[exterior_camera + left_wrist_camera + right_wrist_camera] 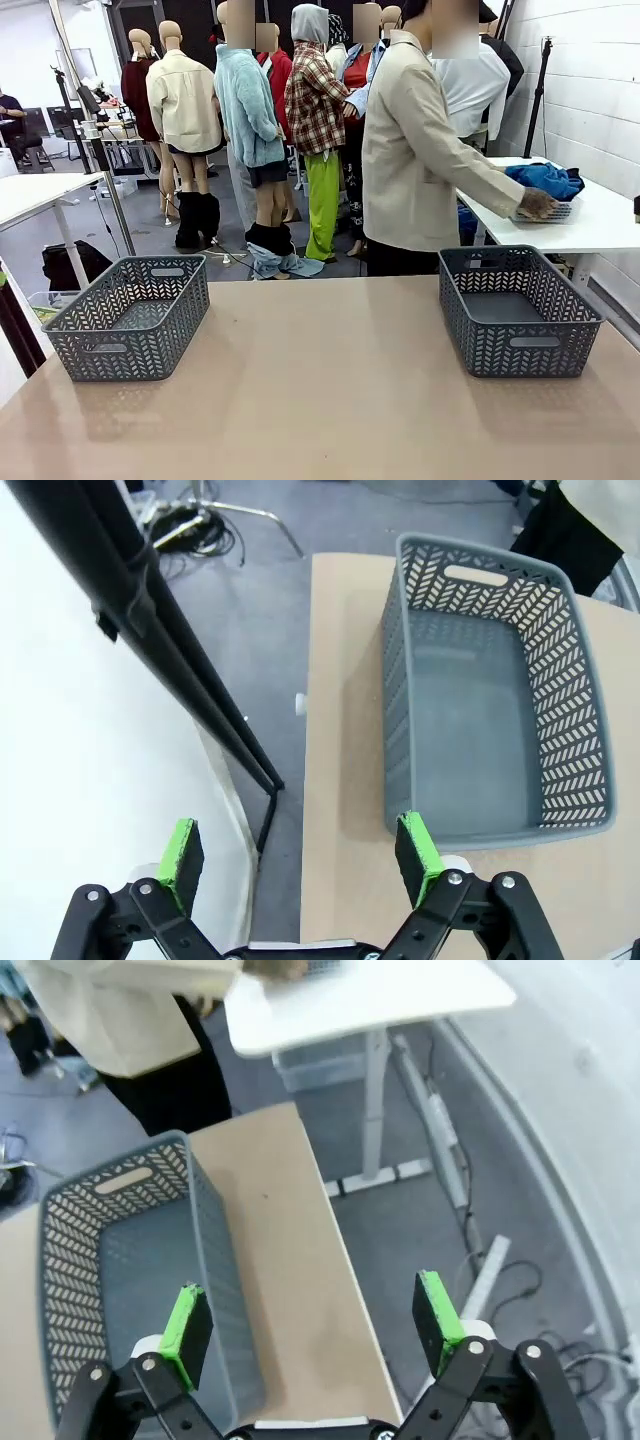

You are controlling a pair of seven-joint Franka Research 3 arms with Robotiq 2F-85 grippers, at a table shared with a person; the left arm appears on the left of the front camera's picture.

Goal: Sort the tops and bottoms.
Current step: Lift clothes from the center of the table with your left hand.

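A bright blue garment (547, 179) lies bunched in a white basket (560, 213) on the white side table (610, 225) at the far right. A person in a beige coat (415, 160) is turned toward it, with one hand (538, 203) on that basket. In the left wrist view, my left gripper (300, 865) hangs open and empty over the table's left edge, short of the left grey basket (395, 680). In the right wrist view, my right gripper (315, 1325) is open and empty too, above the right grey basket's outer wall (215, 1250) and the table's right edge.
Two empty grey lattice baskets stand on the beige table (320, 400), one at the left (130, 320) and one at the right (520, 312). A black stand (150, 610) rises beside the table's left edge. The side table's leg (375, 1090) and cables sit on the floor to the right.
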